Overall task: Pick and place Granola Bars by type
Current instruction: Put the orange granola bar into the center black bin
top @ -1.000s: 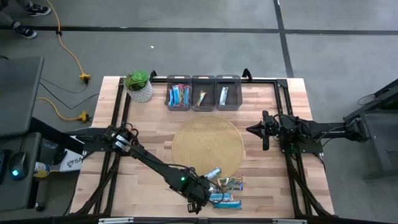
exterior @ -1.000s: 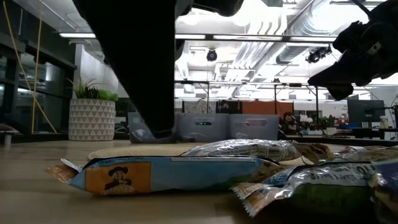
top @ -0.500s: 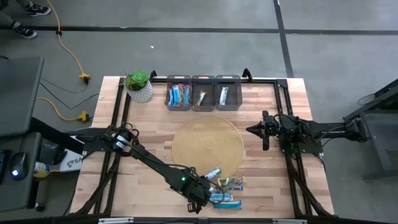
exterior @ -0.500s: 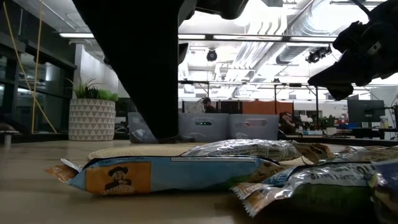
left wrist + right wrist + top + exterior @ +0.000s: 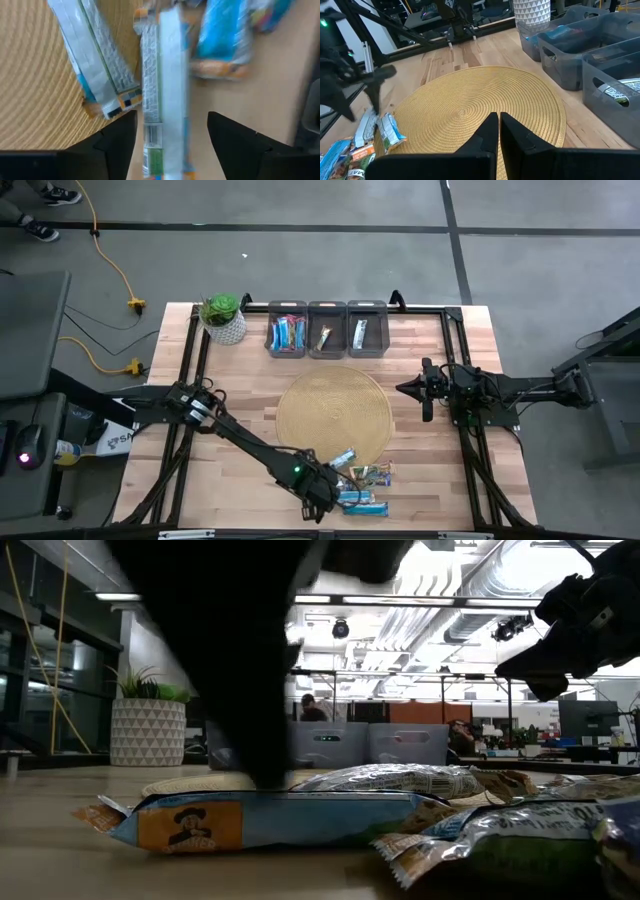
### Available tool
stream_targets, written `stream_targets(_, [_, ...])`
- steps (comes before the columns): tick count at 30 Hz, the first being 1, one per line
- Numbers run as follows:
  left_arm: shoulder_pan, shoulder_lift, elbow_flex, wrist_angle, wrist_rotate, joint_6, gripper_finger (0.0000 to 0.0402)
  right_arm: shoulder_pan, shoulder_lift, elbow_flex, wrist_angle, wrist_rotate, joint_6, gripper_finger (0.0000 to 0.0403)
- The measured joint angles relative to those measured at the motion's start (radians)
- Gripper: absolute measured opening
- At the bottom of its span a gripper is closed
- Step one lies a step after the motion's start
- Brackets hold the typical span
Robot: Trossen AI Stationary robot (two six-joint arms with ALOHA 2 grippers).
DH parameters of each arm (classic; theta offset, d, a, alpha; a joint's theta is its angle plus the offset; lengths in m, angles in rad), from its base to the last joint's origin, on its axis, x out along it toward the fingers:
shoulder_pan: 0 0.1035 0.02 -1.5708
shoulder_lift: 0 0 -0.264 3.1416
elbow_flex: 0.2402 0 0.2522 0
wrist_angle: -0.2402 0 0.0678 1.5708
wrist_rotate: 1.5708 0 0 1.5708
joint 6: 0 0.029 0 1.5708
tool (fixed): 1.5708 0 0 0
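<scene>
Overhead only gives a cluttered little pile of granola bars (image 5: 358, 483) at the near edge of the table (image 5: 240, 395), just off the round woven mat (image 5: 332, 415), with the left gripper (image 5: 322, 505) parked right over it. Left wrist view fills in the rest: fingers spread wide, straddling one silver-and-white bar (image 5: 162, 90) lying flat, not pinching it. Long axis of that bar runs straight along the gap between the fingers, pointing away from the wrist. Silver bar (image 5: 92, 55) beside it slants across the mat edge. Low view shows a blue bar (image 5: 265, 820) broadside, long axis across the picture. Right gripper (image 5: 428, 392) waiting beside the mat, fingers pressed together. Three bins (image 5: 327, 330) at the far edge
</scene>
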Motion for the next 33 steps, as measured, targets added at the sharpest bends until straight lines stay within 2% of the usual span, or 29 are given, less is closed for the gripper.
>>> stream_targets(6, [0.000, 0.034, 0.000, 0.005, 0.035, -0.010, 0.0239, 0.000, 0.006, 0.000, 0.004, 0.000, 0.000, 0.0000])
stream_targets(18, [-0.002, 0.049, 0.001, 0.001, -0.007, -0.035, 0.0233, 0.000, 0.013, 0.001, -0.001, 0.000, 0.000, 0.0000])
stream_targets(33, [0.002, 0.051, -0.002, -0.013, 0.018, -0.042, 0.0109, 0.000, 0.013, 0.001, 0.000, 0.000, 0.000, 0.0000])
